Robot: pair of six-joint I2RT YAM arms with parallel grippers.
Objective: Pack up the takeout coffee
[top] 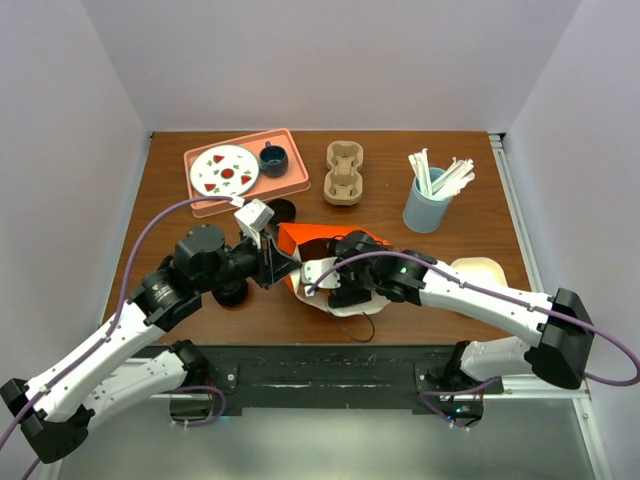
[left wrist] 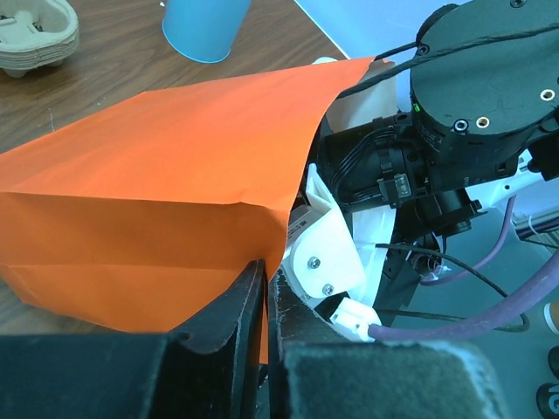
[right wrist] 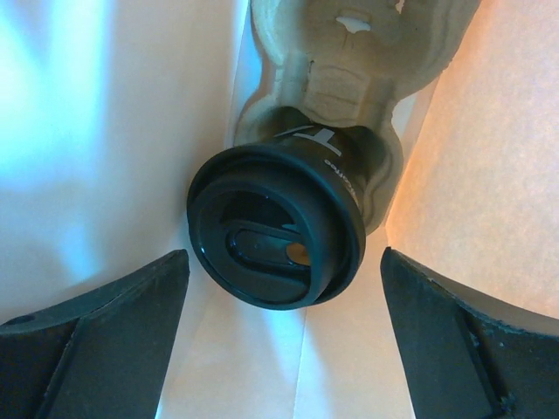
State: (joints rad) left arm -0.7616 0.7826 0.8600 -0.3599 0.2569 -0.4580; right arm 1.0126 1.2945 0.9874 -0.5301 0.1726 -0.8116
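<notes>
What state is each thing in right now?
Orange paper bag: on its side, mouth open.
Dark paper cup with black sip lid: lidded, seated in pulp carrier inside bag.
Left gripper: jaws shut on bag edge.
Right gripper: jaws open, either side of cup, not touching.
Blue cylindrical cup: upright, holding sticks.
Small dark cup on pink tray: upright, unlidded.

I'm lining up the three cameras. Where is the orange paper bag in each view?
Top external: the orange bag sits at the centre of the picture.
Left wrist: it fills the left and middle, its edge pinched by the left gripper.
Right wrist: it is seen from inside, pale walls flanking the lidded coffee.
Shared landmark: the blue cup, in the top and left wrist views only.
</notes>
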